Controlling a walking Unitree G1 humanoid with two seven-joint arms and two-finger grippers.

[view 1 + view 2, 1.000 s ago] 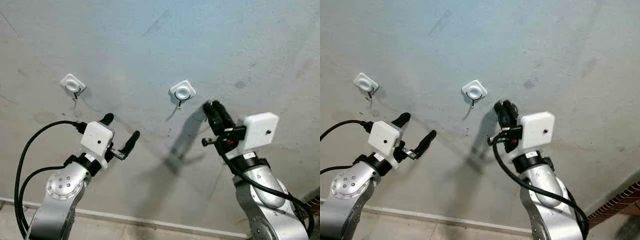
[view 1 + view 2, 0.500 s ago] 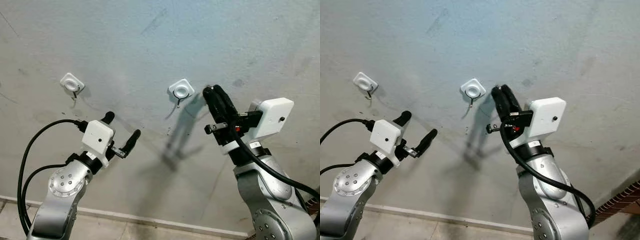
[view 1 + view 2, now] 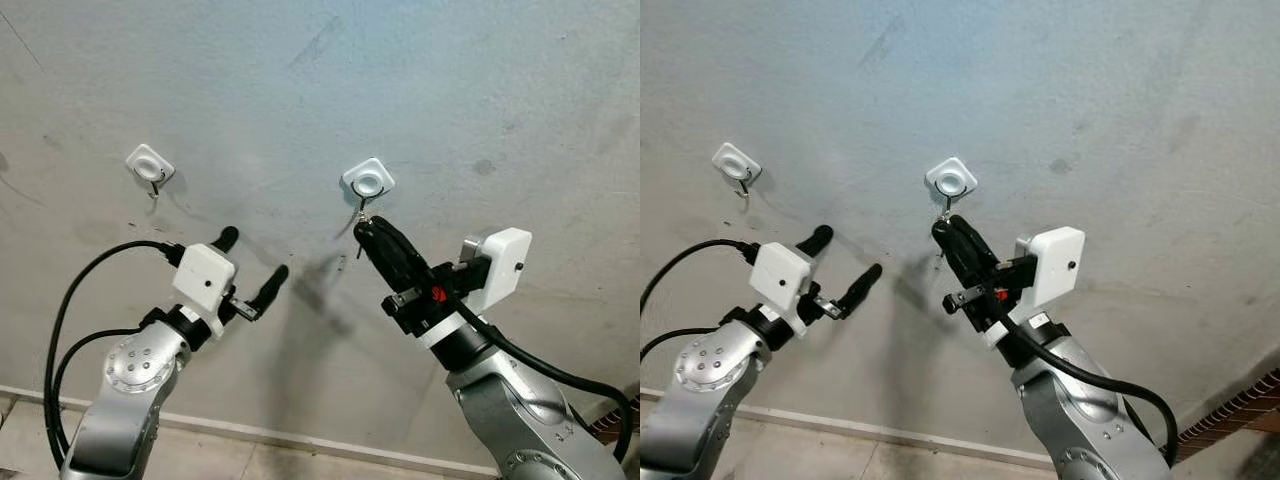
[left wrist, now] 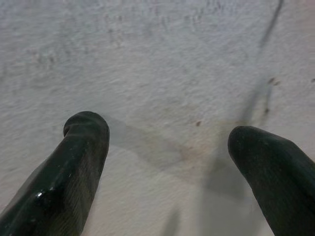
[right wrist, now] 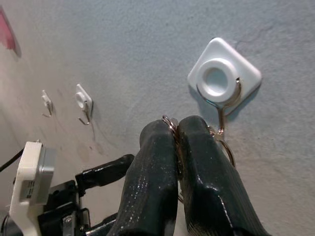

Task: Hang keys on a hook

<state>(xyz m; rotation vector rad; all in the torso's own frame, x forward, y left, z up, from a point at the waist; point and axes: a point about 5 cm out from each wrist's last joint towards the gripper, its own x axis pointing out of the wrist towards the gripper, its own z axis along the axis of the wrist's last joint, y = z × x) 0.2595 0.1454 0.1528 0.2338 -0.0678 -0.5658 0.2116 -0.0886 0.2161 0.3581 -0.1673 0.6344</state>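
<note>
My right gripper (image 3: pixel 366 229) has swung in w/ its tips now just below the middle hook (image 3: pixel 367 181) on the wall (image 3: pixel 450 90); half a sec ago it sat up beside that hook, off to its right, and a full sec ago lower and about as far right. So the approach is basically done and I'm at the hang step. Fingers are pressed together, pinching the key ring (image 5: pixel 170 124); in the right wrist view I see thin rings poking out at the fingertips (image 5: pixel 197 129), and one loop (image 5: pixel 227 150) looks to be right at the wire tip of the hook, touching or nearly so. Can't tell if the ring is actually over the wire yet; the keys themselves are hidden behind my fingers. My guess: ring is at the hook's curl but not seated, so next I need a small lift up toward the hook's white base, then let the ring drop into the curl before I let go. Risk: if I release too early the keys fall to the floor below the hook. My left gripper (image 3: pixel 254 268) hangs lower and to the left of the middle hook, fingers spread wide, holding nothing, pretty much where it was before. A second hook (image 3: pixel 150 165) sits well to the left of the middle one, bare, no use for it rn.
</note>
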